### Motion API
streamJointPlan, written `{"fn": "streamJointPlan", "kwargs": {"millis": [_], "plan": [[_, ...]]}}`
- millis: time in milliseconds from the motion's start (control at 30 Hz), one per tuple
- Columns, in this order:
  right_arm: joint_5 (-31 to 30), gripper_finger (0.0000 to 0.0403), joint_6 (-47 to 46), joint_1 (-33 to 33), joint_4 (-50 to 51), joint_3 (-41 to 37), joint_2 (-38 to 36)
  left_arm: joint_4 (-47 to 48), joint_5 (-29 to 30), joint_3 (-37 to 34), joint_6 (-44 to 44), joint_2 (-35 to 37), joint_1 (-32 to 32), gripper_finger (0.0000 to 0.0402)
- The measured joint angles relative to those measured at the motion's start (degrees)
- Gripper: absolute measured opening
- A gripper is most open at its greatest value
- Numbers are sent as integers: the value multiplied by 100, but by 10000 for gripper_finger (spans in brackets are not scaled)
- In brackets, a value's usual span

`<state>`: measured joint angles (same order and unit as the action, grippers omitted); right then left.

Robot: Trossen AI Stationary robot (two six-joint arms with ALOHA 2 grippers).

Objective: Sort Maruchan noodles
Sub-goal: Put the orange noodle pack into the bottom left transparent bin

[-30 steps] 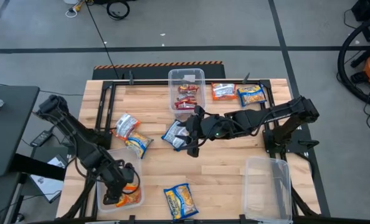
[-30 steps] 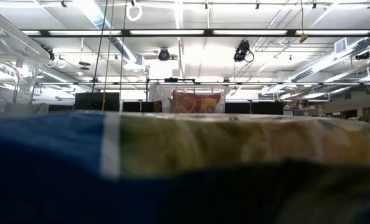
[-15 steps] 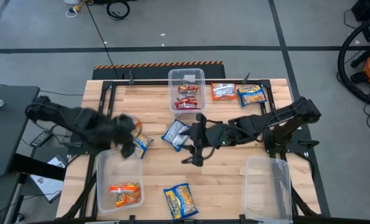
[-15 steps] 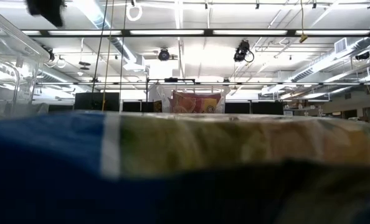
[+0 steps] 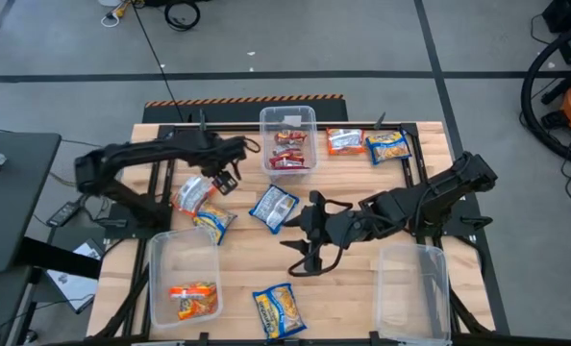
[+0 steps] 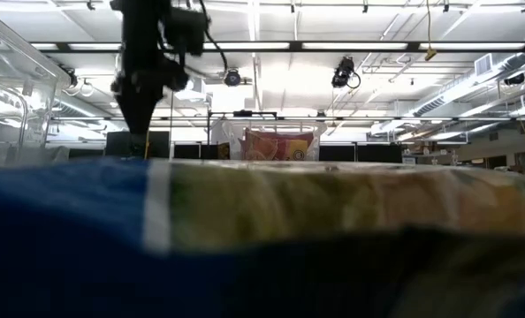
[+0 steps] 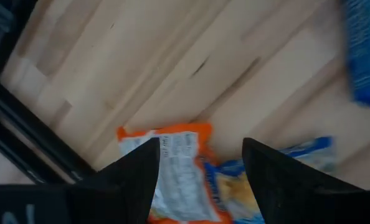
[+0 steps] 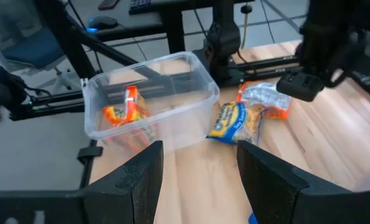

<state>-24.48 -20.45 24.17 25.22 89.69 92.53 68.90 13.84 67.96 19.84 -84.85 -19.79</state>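
Note:
Maruchan noodle packets lie flat on the wooden table: an orange one and a blue-and-yellow one at the left, and a blue one in the middle. Another orange and a yellow-blue one lie at the far right, and one more lies near the front. My left gripper hangs open above the orange packet, fingers pointing down and touching nothing. My right gripper is open and empty above the table's middle, slanting toward the near-left bin.
A clear bin at the far middle holds red packets. The near-left bin holds an orange packet. A clear bin stands at the near right. Dark frame rails run along the table's sides. A packet close to the lens blocks most of the low view.
My left gripper has swung out of the near-left bin toward the far edge and the right. It now hangs over the orange packet at the left of the table, having rolled on the way. The orange packet in the bin stays there. My right gripper has drifted toward the near edge, away from the blue packet.

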Motion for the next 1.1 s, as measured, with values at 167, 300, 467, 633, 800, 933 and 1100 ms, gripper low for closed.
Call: {"fn": "streamJointPlan", "kwargs": {"millis": [167, 300, 467, 633, 800, 933, 1100], "plan": [[-14, 209, -105, 56, 155, 0, 0, -21, -216, 0, -751, -797, -330, 233], [-15, 209, -102, 57, 187, 0, 0, -160, -247, 0, -826, -1306, -517, 233], [-15, 209, -92, -30, 189, 0, 2, -227, -382, -45, -658, -1850, -585, 233], [-15, 209, -94, -68, 192, 0, 2, -405, -268, -462, -476, -2084, -605, 233], [-15, 209, -54, -72, 221, 0, 2, -543, -70, -847, -271, -2037, -609, 233], [-14, 209, -41, -104, 227, 0, 4, -600, -74, -801, -260, -2020, -535, 233], [-11, 209, -41, -119, 308, 0, 4, -533, -160, -795, -156, -2008, -464, 219]]}}
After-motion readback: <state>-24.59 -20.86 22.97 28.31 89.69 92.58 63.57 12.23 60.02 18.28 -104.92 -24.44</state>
